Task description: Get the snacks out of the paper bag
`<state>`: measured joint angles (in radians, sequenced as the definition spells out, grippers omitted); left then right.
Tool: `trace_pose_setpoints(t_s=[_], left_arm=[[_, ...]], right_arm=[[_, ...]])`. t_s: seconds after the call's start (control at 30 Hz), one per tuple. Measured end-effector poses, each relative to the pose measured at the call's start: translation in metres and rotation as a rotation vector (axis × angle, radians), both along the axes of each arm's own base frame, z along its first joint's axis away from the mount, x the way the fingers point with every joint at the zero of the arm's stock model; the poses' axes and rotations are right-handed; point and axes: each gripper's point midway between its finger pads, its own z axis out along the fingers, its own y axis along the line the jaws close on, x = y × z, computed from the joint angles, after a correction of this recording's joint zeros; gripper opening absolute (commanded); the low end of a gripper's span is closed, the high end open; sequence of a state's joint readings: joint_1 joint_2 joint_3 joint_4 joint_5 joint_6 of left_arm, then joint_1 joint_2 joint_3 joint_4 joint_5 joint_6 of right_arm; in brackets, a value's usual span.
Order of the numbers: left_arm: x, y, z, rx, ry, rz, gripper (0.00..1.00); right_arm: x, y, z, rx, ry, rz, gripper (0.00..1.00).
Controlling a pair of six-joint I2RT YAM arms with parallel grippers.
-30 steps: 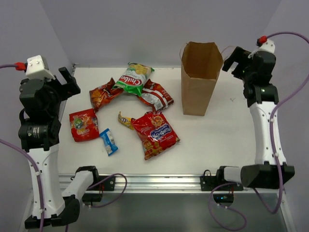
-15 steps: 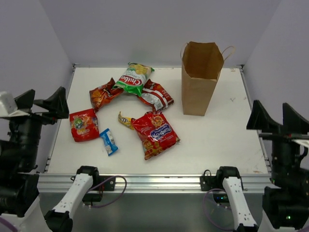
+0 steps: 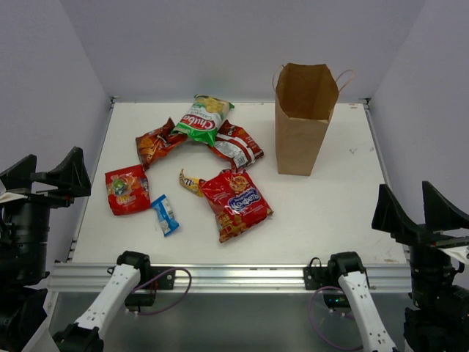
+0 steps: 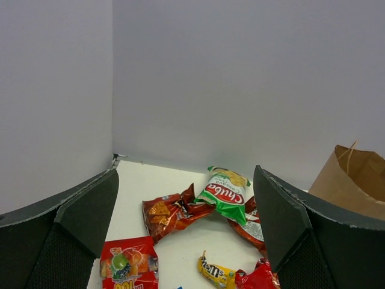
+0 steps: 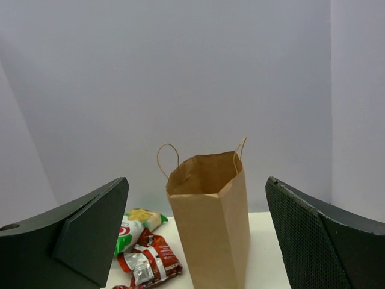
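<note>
Seven snacks (image 3: 236, 202) cluster at ten o'clock on the table (image 3: 330, 213), some apparently overlapping; one paper bag (image 3: 300, 136) stands upright at one. Left gripper (image 3: 47, 167) and right gripper (image 3: 408, 202) gape wide beyond the near corners; five o'clock lies bare.

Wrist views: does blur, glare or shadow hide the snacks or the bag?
Left wrist: sharp, evenly lit, no strong glare; dark gripper fingers mask both lower corners, frame edge crops the paper bag. Right wrist: bag sharp, soft light; fingers likewise cover the corners, snacks partly hidden.
</note>
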<state>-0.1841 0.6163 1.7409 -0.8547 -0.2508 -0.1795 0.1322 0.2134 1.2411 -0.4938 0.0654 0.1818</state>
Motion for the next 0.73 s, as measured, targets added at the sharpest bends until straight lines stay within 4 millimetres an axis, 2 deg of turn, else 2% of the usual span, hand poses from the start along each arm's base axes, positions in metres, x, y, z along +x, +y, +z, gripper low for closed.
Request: trace_pose_setpoints(t_s=[0.2,0.73], left_arm=[[0.002,0.002,-0.001,-0.002,0.005,0.011,1.00],[0.017,0.001,-0.017,0.004,0.060,0.025,1.00]], right_arm=[[0.010,0.000,-0.009,-0.013,0.020,-0.011,0.99],[0.010,-0.002,-0.005,-0.009,0.000,-0.020,0.99]])
